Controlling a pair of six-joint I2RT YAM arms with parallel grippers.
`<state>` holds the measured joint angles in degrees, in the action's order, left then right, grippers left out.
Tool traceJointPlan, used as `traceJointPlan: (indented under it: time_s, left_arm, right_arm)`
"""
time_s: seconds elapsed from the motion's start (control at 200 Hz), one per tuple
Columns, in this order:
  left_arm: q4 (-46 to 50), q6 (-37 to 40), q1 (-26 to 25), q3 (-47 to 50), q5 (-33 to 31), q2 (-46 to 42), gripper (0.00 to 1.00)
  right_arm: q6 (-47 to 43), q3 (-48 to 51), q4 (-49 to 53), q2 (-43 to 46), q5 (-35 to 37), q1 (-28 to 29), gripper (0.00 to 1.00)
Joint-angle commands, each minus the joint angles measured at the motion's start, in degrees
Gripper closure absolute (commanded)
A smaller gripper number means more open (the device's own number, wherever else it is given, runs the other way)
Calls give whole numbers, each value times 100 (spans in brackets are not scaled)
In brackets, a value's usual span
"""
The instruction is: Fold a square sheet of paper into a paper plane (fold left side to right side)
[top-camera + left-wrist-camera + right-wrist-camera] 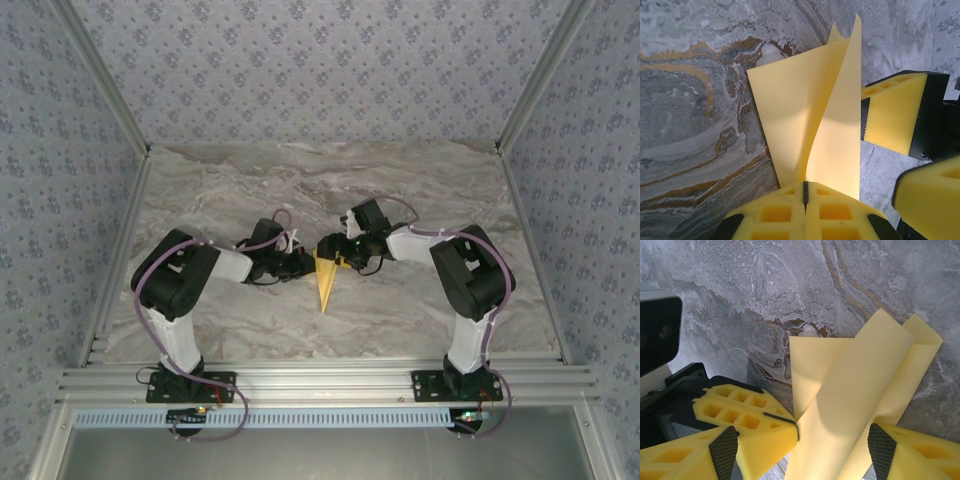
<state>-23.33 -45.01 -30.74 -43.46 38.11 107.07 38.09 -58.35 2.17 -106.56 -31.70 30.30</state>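
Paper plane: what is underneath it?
The marble table lies under the paper plane: one layer lies flat on it, another flap stands up, its edge pinched in the shut left gripper. Whatever lies directly beneath the flat layer is covered.

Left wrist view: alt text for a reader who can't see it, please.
The left gripper, shut, pinches the near edge of the half-folded yellow paper plane, one flap standing up off the marble table. The right gripper is open at the frame's right, one finger beside the raised flap.
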Motion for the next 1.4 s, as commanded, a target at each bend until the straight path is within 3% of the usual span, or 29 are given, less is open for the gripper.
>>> traceJointPlan:
  time_s: [0.0,0.22,0.48,0.55,1.394]
  left_arm:
    - [47,145,29,-110,-92,174,100]
    - [148,221,33,-57,-170,183,100]
    - [275,259,25,-75,-260,157,100]
    - [287,270,31,-74,-268,160,100]
    - [684,219,50,-214,-576,294,100]
  right_arm:
    - [-81,-58,312,-52,7,23,26]
    - [-152,1,576,561,253,-212,32]
    - [-155,-107,539,470,224,-77,72]
    - [-152,-238,532,335,214,-7,77]
    - [-594,-390,938,-189,665,106,80]
